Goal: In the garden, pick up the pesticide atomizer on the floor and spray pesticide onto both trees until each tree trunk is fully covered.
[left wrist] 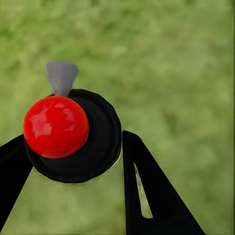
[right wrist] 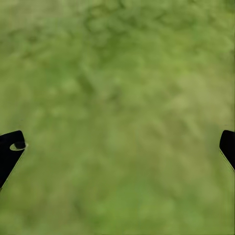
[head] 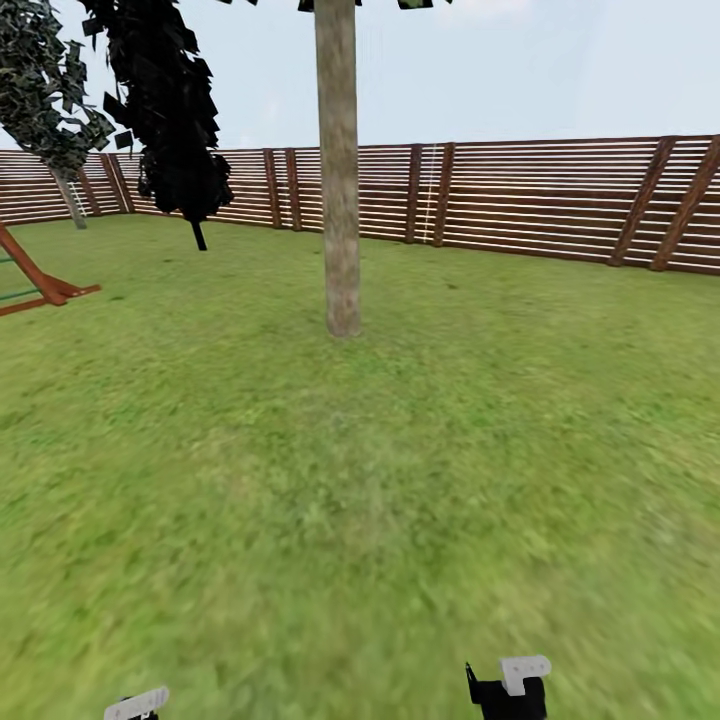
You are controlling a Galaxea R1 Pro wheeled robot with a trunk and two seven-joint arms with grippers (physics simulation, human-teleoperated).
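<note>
Pesticide atomizer (left wrist: 73,134), black body with red round cap and grey nozzle, sits between the left pincer (left wrist: 73,181) fingers, grasped above the lawn (left wrist: 186,73). Right pincer (right wrist: 117,147) released, fingers spread wide over grass. Tree trunk (head: 338,170), thick and mottled grey-brown, stands upright mid-lawn ahead. Slatted wooden fence (head: 540,200) runs behind it; a dark tree (head: 170,110) stands near the fence at far left.

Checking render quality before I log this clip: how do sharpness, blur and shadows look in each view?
Head view: tree trunk and slatted fence are fairly crisp, the near lawn smears into blur, and the trunk casts no clear shadow. Left wrist view: the red-capped atomizer between the fingers is sharp with soft glare; grass is defocused. Right wrist view: blurry grass throughout, finger edges crisp.
</note>
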